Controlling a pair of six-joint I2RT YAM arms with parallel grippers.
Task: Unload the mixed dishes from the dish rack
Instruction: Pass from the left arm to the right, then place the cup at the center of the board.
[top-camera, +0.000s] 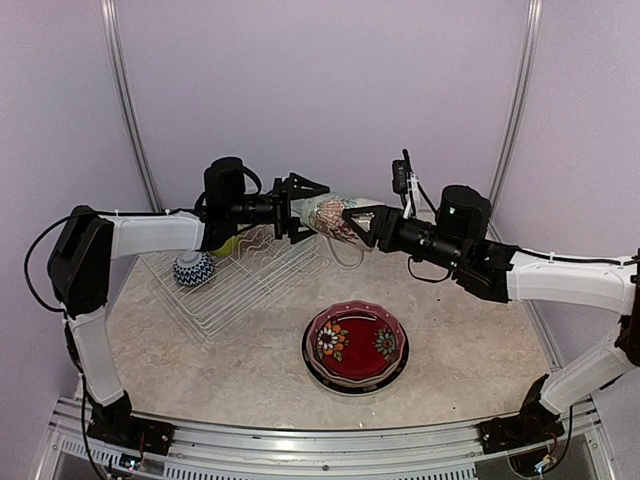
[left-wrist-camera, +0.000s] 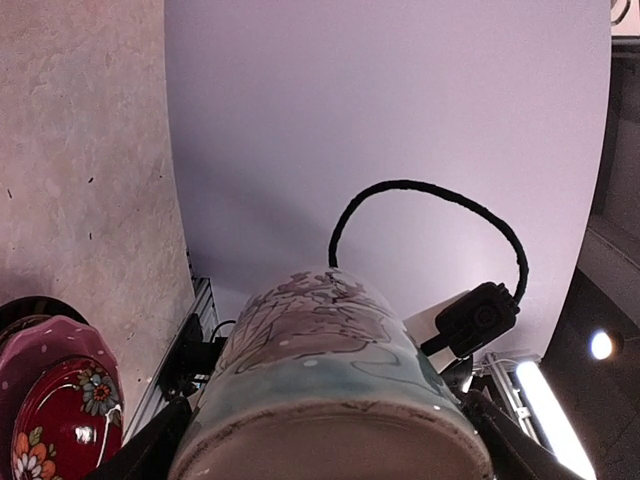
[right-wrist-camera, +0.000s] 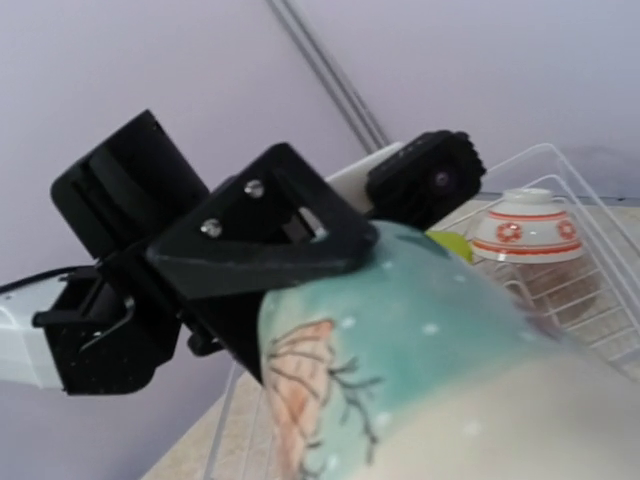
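Observation:
The cream and teal patterned mug (top-camera: 328, 215) hangs sideways in the air above the right end of the white wire dish rack (top-camera: 250, 280). My left gripper (top-camera: 305, 212) is shut on its base end, and the mug fills the bottom of the left wrist view (left-wrist-camera: 330, 400). My right gripper (top-camera: 358, 224) straddles the mug's other end. The mug covers its fingers in the right wrist view (right-wrist-camera: 450, 360), so its grip does not show. A blue-white bowl (top-camera: 193, 269), a lime green bowl (top-camera: 230, 245) and a red-white bowl (right-wrist-camera: 525, 225) sit in the rack.
A red floral plate (top-camera: 355, 342) lies on a stack of plates on the table in front of the rack, right of centre. It also shows in the left wrist view (left-wrist-camera: 60, 410). Purple walls close in the back and sides.

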